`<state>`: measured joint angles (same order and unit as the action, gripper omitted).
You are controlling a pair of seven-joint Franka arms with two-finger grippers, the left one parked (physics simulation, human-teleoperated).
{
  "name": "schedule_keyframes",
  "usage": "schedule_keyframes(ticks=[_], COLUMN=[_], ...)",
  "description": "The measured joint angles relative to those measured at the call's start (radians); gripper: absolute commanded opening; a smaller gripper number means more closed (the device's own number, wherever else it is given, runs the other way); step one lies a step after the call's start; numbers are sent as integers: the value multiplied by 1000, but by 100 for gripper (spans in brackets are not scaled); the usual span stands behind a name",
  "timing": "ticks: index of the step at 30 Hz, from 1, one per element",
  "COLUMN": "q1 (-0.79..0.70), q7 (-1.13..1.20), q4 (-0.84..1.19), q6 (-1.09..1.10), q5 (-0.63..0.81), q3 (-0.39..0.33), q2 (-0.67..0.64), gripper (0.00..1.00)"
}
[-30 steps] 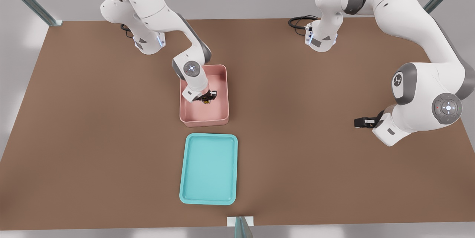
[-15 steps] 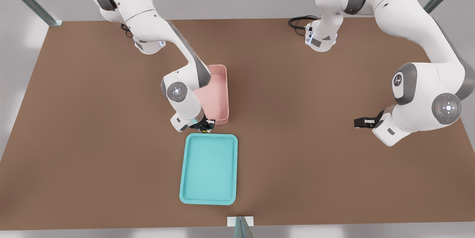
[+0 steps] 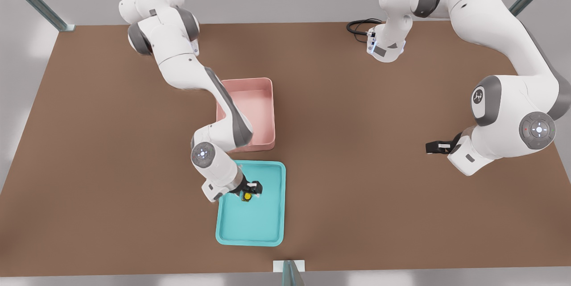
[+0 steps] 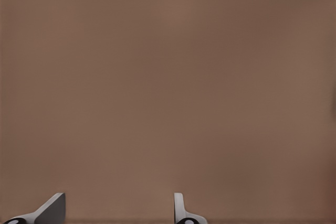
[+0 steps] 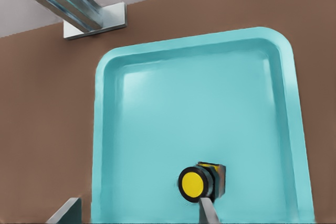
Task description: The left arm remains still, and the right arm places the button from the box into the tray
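Observation:
The button (image 3: pixel 246 196), a yellow cap on a dark base, is inside the turquoise tray (image 3: pixel 272 214), near its middle. In the right wrist view the button (image 5: pixel 202 182) lies on its side on the tray (image 5: pixel 157 103) floor, right beside one fingertip (image 5: pixel 208 211). My gripper (image 3: pixel 250 190) hovers low over that part of the tray. The gripper (image 5: pixel 136 213) is open, its fingers spread much wider than the button. The pink box (image 3: pixel 256 98) stands just beyond the tray and nothing shows inside it.
The working arm's forearm crosses over the box's corner on the front view's left. A metal post with a white foot (image 3: pixel 288 268) stands at the table's near edge, just past the tray. Brown tabletop (image 3: pixel 357 188) surrounds both containers.
My gripper has travelled from inside the box, over its near wall, to above the tray, bringing the button along. The button now sits in the tray beside wide-spread fingers.

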<state>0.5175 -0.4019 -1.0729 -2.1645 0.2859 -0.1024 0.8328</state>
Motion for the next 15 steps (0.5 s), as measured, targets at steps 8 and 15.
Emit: schedule_keyframes(ticks=[8,15], q1=[-454,-477], q7=[115,197], q4=[-131,-131], q6=[582,766], q5=[-237,-258], q3=[153,154], q2=[-485,-481], gripper=[100,100])
